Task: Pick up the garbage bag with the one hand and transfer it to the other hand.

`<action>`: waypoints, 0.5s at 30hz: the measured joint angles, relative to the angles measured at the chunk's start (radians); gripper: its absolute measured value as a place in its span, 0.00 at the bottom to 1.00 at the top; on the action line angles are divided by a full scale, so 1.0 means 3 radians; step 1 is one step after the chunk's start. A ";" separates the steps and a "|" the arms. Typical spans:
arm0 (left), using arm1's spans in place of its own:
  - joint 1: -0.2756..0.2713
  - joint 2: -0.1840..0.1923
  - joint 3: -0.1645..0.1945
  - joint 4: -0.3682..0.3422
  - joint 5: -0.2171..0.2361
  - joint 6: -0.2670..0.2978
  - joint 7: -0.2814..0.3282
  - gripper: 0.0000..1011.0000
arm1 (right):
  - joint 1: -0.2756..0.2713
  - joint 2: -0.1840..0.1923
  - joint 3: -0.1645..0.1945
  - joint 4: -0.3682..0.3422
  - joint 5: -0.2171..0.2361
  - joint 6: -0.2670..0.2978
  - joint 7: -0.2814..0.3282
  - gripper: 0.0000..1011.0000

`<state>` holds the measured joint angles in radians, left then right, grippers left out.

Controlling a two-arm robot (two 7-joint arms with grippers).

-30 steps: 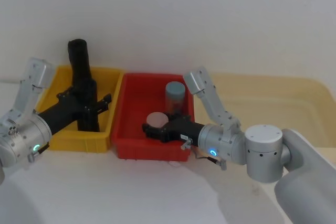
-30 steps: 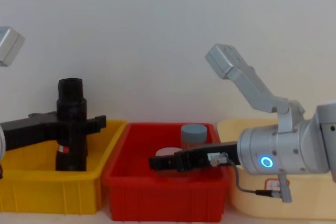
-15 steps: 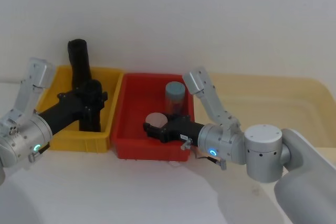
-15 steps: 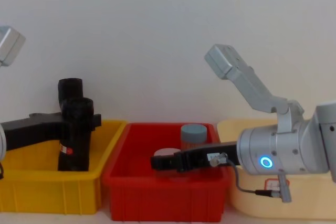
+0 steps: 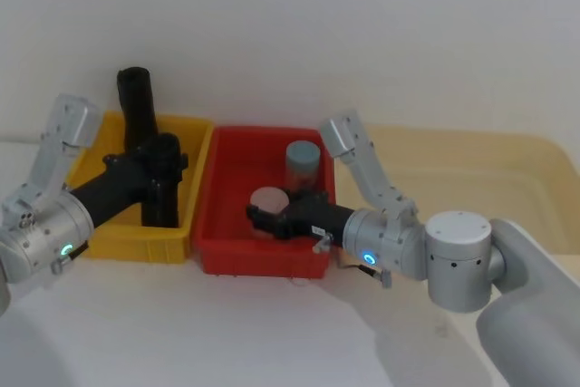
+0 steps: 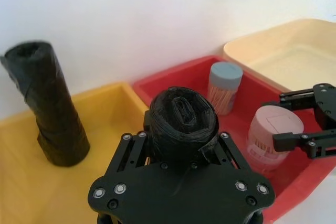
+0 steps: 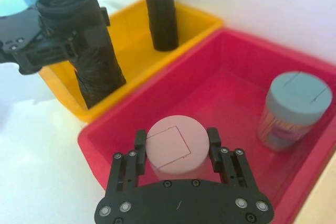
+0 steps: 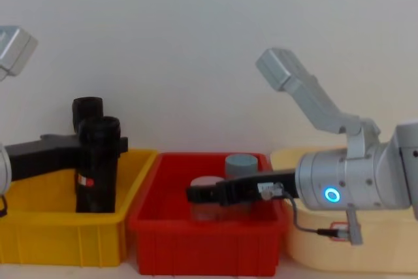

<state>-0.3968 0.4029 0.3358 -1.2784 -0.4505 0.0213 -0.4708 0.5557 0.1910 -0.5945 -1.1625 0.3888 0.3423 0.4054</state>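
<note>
Left gripper (image 5: pixel 156 169) clamps the black rolled plastic garbage bag (image 5: pixel 163 180) upright — right gripper (image 5: pixel 263 220) fingers grip a pink-lidded jar (image 5: pixel 268 206) at 3 o'clock.

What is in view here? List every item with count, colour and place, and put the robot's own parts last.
garbage bag: one, black with a red-and-white label, upright in the yellow bin, clamped by the left gripper.
plain roll: one, black, upright at the yellow bin's back.
yellow bin: one, on the left.
red bin: one, in the middle.
pink-lidded jar: one, in the red bin, between the right gripper's fingers.
grey-lidded jar: one, at the red bin's back.
cream tray: one, on the right.
left gripper: black, shut on the bag.
right gripper: black, shut on the pink-lidded jar.
</note>
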 joint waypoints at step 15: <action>-0.0213 0.0093 0.0073 -0.0391 0.0185 -0.0018 -0.0057 0.37 | -0.0116 0.0178 0.0212 -0.0606 0.0072 -0.0120 -0.0031 0.66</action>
<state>-0.4607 0.4308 0.3577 -1.3958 -0.3949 0.0158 -0.4879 0.5210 0.2444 -0.5310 -1.3442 0.4106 0.3062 0.3962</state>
